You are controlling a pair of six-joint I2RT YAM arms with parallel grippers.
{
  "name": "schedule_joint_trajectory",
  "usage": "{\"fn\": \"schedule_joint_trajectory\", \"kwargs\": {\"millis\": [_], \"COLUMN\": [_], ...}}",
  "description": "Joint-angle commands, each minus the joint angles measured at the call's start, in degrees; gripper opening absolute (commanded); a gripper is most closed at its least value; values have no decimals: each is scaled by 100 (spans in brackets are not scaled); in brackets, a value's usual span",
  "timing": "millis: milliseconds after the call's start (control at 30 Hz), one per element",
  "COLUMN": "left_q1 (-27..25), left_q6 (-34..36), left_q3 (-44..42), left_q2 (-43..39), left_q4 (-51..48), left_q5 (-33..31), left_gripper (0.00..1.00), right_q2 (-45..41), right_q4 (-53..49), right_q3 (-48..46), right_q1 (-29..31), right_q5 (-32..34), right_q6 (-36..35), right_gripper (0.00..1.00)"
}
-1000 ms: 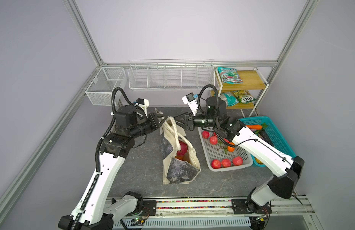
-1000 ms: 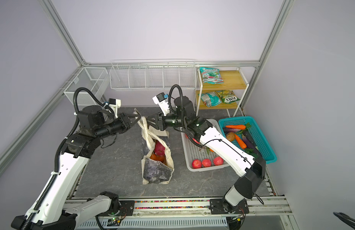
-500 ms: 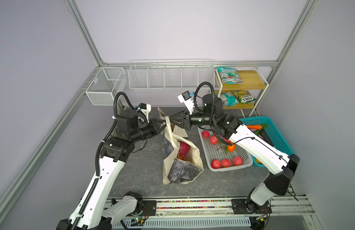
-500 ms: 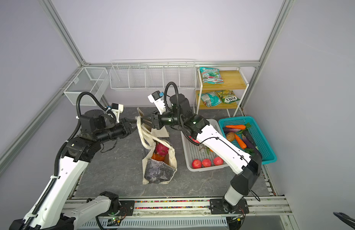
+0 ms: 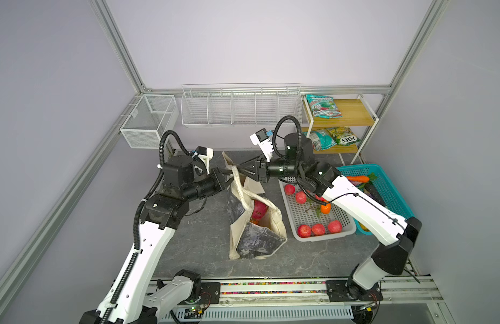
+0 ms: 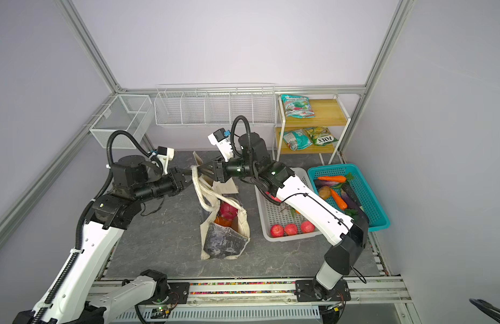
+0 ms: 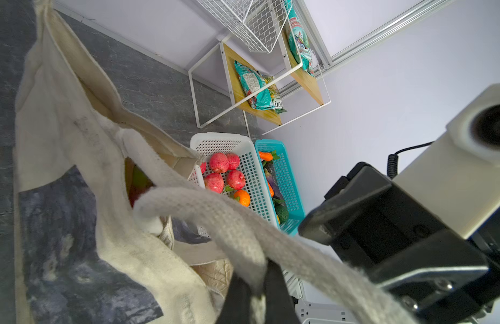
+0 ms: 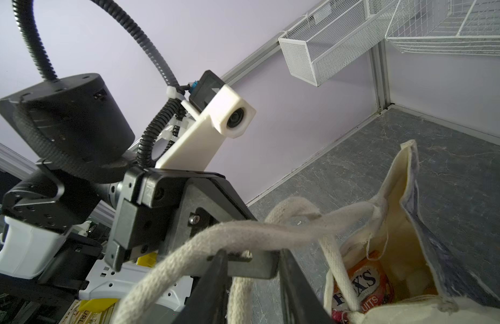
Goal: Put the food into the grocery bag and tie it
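Middle of the desk (image 5: 204,238): the grocery bag (image 5: 254,224) stands upright, its mouth open upward and its dark panel toward 6 o'clock.
Food: a dragon fruit (image 5: 258,210) shows in the open mouth, and the right wrist view shows a snack packet (image 8: 361,289) deeper inside. Cloth hides anything else in there.
Handles: the two cream rope handles (image 5: 237,182) are drawn up off the 12 o'clock end of the bag and cross each other between the claws.
Left claw (image 5: 227,178): it reaches in from 9 o'clock and is clenched on one handle strand.
Right claw (image 5: 243,169): it reaches in from 3 o'clock with its jaws part-way apart. A strand runs loose between them and, as far as the wrist view shows, is not pinched.
Neighbours: a white basket (image 5: 324,238) lies just beside the bag at 3 o'clock, with a teal basket (image 5: 394,196) beyond it.
Step, as I judge it: the food looks to be in the bag and the tying is under way, with no knot pulled tight yet.
How it will handle: the canvas is limp and will fold wherever it is pulled. The woven rope is soft and rough, so it should grip well and hold a knot. The fruit makes the bottom heavy, which likely anchors the bag while the handles are worked.
Where to hold: take the rope itself, near the crossing and a little back from the loop end, not the cloth rim.
Risk: a hard pull toward 12 o'clock could drag or tip the bag and spill the fruit.
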Motion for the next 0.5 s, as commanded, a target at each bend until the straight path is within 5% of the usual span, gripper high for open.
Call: {"fn": "schedule_joint_trajectory", "kwargs": {"millis": [0, 467], "left_q1": [-96, -101], "left_q6": [-207, -605], "left_q3": [-70, 132], "left_q2": [80, 403], "left_q4": [448, 1263], "left_q5": [313, 570], "left_gripper": [0, 0], "right_q2": [-37, -1345], "right_q4": [-13, -966], "right_q3": [33, -1006], "right_q1": [48, -567], "right_q5": [62, 1185], "right_q6": [-185, -1079], "right_gripper": [34, 57]}}
